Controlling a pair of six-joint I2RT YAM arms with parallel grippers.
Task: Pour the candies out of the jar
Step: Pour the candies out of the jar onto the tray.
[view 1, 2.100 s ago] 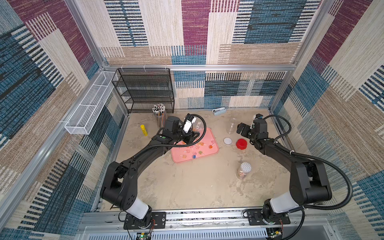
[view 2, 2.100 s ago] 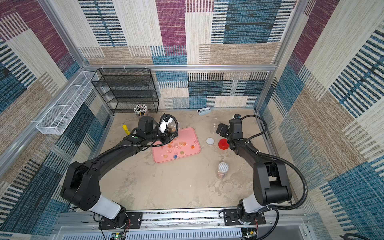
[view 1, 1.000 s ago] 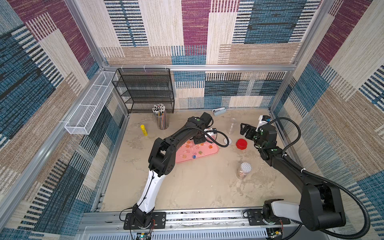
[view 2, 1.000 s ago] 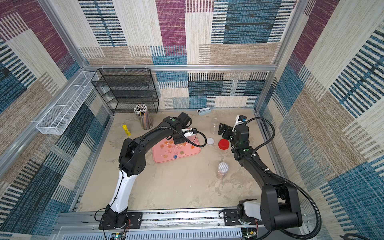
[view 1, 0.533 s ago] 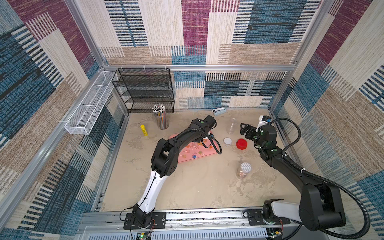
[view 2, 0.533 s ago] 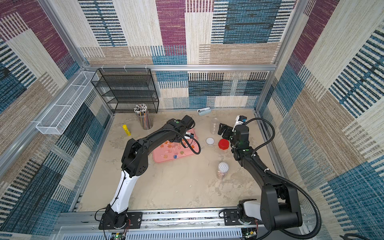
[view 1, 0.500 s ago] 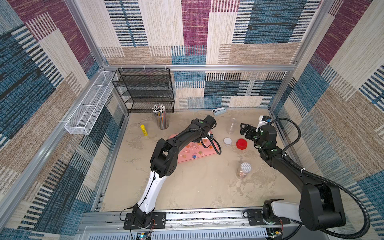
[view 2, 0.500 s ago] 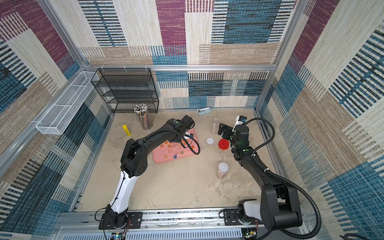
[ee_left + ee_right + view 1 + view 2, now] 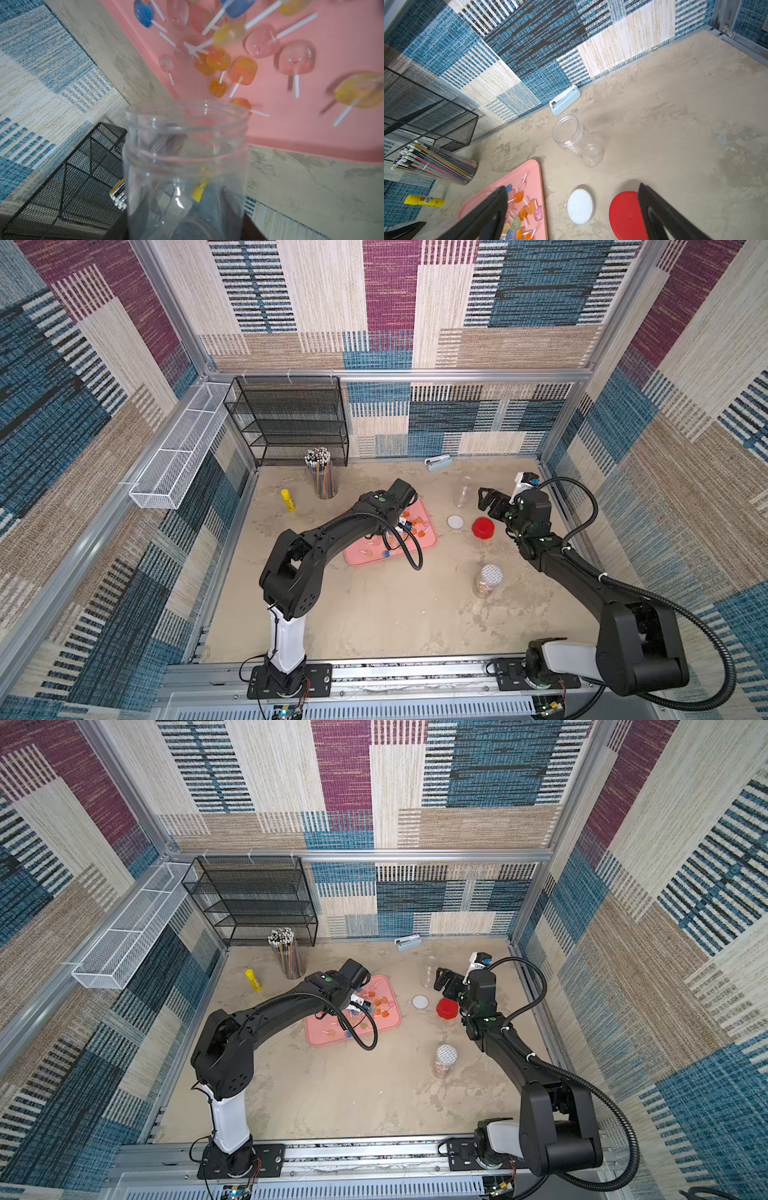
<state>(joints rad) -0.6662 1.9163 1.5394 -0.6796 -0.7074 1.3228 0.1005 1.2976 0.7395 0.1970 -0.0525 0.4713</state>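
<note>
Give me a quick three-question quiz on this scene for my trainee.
1. True or false: the right gripper is shut on the red lid.
2. The candies lie: A) on the pink tray; B) in a bowl; C) in a drawer.
3. Which loose lid lies nearer that tray?
Key: 1 false, it is open and holds nothing; 2 A; 3 the white lid.

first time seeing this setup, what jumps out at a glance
Bright lollipop candies lie scattered on the pink tray at the table's middle. The left gripper holds a clear jar, seemingly empty, tipped over that tray. A red lid lies by the open right gripper.
</note>
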